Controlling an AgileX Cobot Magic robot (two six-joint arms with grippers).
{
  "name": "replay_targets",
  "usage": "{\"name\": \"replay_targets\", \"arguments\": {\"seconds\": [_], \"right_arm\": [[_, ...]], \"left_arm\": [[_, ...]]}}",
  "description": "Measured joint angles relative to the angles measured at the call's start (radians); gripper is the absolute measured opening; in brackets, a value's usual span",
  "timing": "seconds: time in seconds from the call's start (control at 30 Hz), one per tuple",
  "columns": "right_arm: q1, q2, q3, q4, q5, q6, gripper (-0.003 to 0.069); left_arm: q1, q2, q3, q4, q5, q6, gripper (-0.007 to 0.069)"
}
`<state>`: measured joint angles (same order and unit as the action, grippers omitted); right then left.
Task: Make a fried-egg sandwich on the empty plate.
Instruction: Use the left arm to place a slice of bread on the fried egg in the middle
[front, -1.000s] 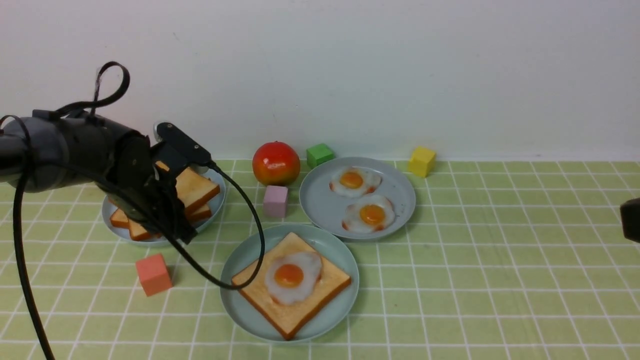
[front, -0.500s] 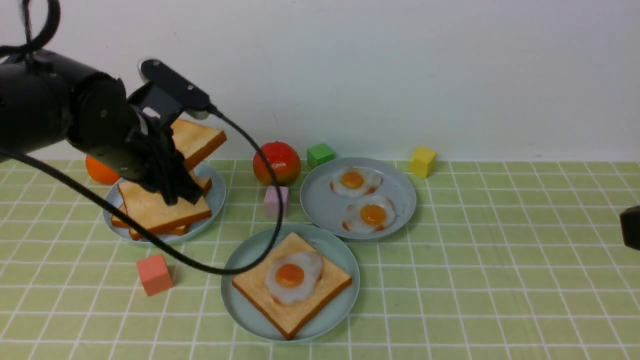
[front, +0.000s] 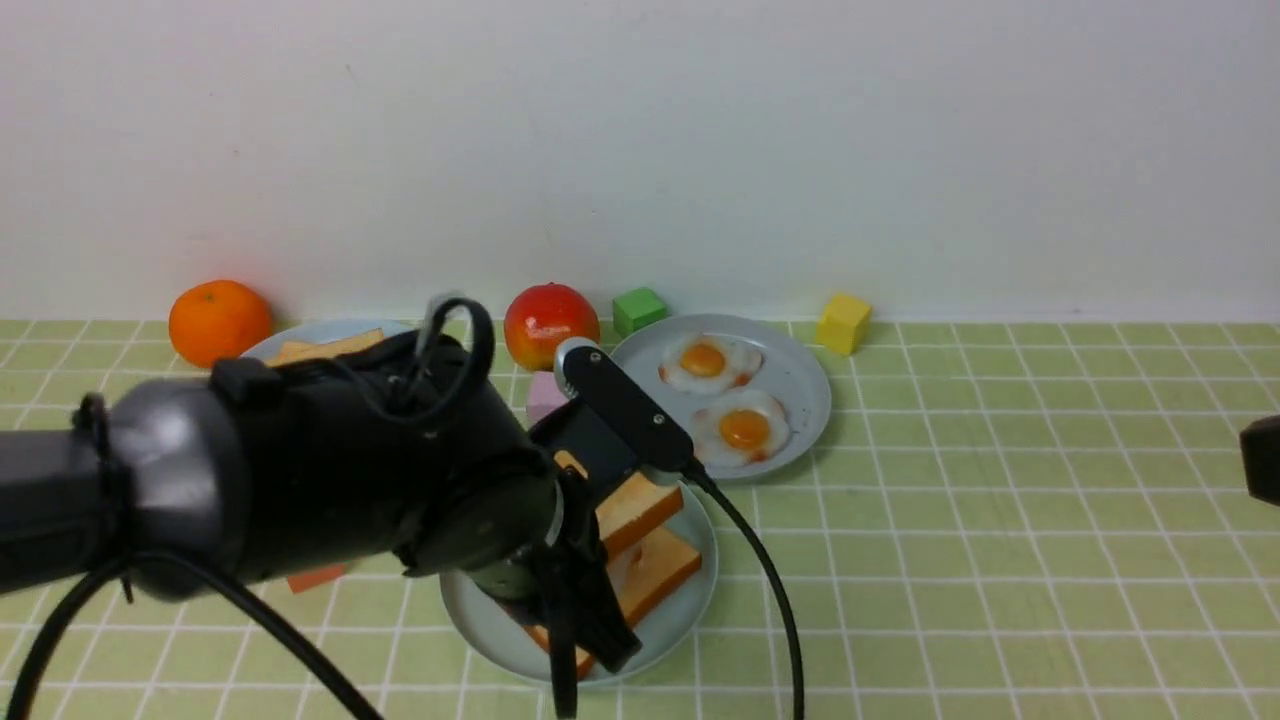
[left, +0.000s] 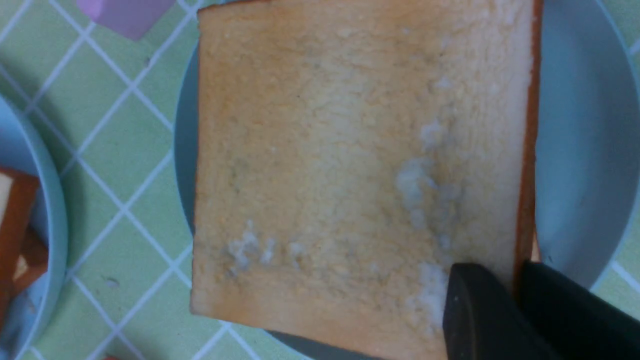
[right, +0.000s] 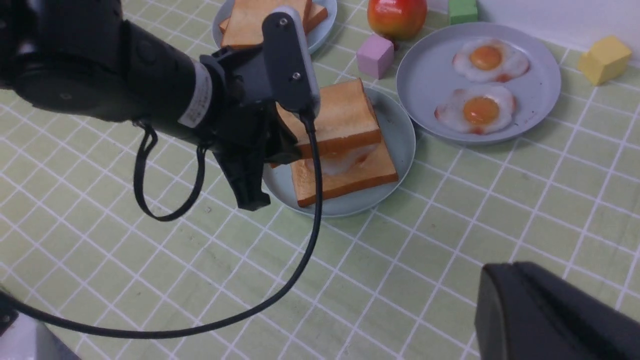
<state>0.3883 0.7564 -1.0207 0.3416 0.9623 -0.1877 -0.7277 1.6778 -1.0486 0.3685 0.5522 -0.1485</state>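
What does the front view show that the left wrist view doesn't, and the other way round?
Only front: the orange, the yellow block, the green block and the two eggs on the grey plate.

Only left wrist: the broad upper face of the held toast, nearly whole, and the left gripper's fingertips closed on its edge.

Both: the held toast over the teal plate, the pink block, and part of the bread plate with toast on it.

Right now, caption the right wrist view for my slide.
Left hand holding a toast slice above the fried egg on the lower toast slice.
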Motion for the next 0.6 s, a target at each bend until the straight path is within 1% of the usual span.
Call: {"name": "replay_targets", "arguments": {"seconds": [0.17,0.4,0.6], "right_arm": [[0.000,0.000,0.000,0.007,0.001,0.000,0.0027],[0.000,0.000,0.000,0.010,0.010,0.000,0.0031],[0.000,0.000,0.000,0.010,0.011,0.000,0.0036]], "left_arm": [[0.000,0.020,0.000,0.007,-0.030,0.003,0.0079],[0.000,0.022,0.000,-0.049,-0.035,0.003,0.0078],[0.000,0.022,0.000,-0.068,-0.040,0.003,0.0078]]}}
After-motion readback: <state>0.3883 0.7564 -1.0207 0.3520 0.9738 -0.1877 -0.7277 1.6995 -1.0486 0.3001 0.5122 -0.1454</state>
